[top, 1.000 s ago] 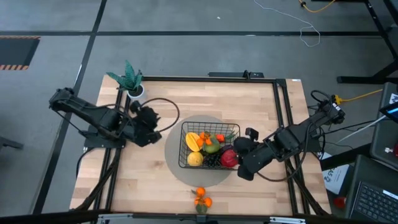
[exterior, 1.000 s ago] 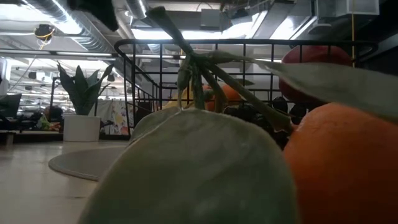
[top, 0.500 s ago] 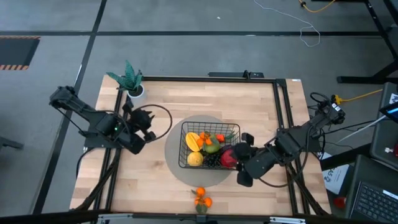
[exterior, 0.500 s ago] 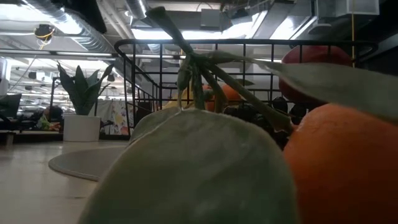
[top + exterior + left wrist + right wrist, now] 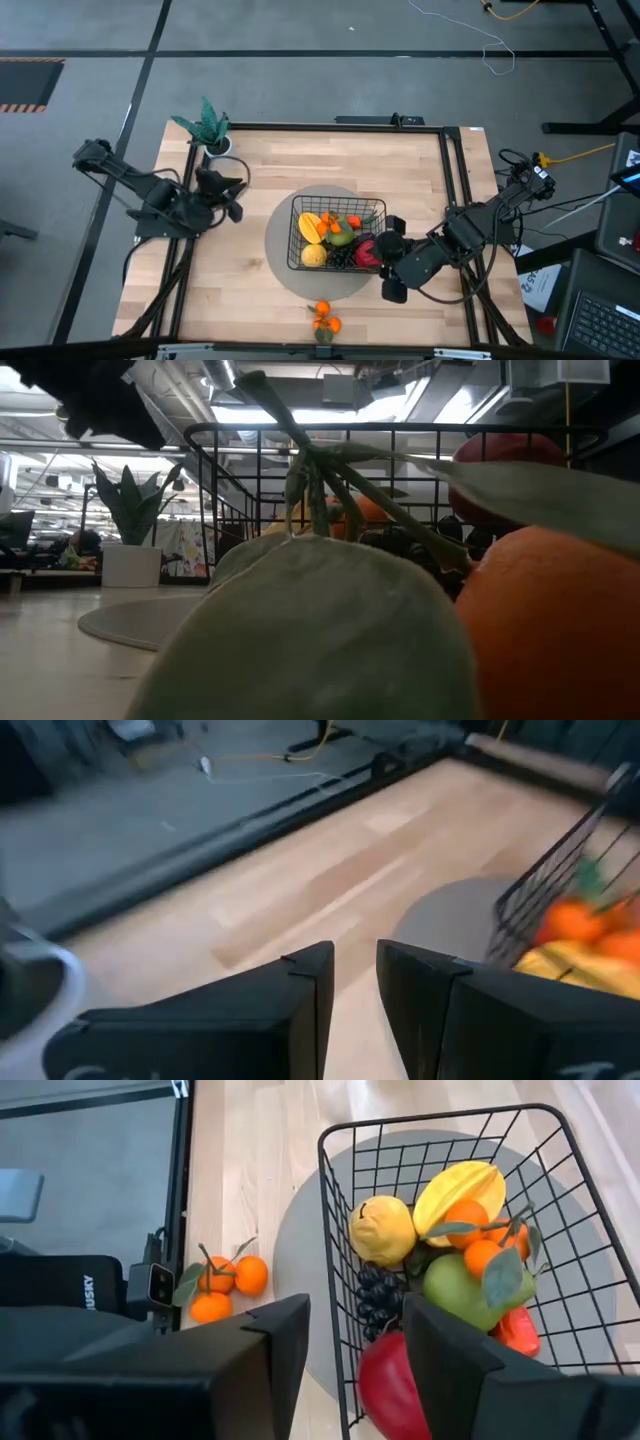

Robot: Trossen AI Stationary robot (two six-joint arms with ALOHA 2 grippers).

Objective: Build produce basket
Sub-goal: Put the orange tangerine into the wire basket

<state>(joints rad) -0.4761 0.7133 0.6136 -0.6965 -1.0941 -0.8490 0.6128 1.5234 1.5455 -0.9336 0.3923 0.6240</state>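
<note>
1. While the tangerines [image 5: 323, 319] lie loose at the table's [image 5: 400, 170] near edge, well apart from the basket [image 5: 336, 238], the likeliest slip is a poor pick: their leafy stems could snag a finger, or the cluster could roll off the edge if nudged.
2. With the right hand [image 5: 350, 1350] just beside the basket's wire wall, by the red apple [image 5: 392, 1385], a careless swing could catch the mesh and drag the basket off the round grey mat [image 5: 285, 270]. Its fingers stand parted with nothing between them.
3. Since the left hand [image 5: 352, 988] sits well off on the table's left side, near the white pot [image 5: 218, 147] of the teal plant, a hasty reach could knock that pot. Its fingers show only a narrow gap and grip nothing.
4. Pictured: the black wire basket at the table's middle, on the mat, already packed. A yellow lemon [image 5: 382, 1230], a starfruit [image 5: 455, 1188], a green pear [image 5: 458, 1290], black grapes [image 5: 378, 1302] and three small oranges with leaves crowd inside; a heaped pile may shed fruit if jolted.
</note>
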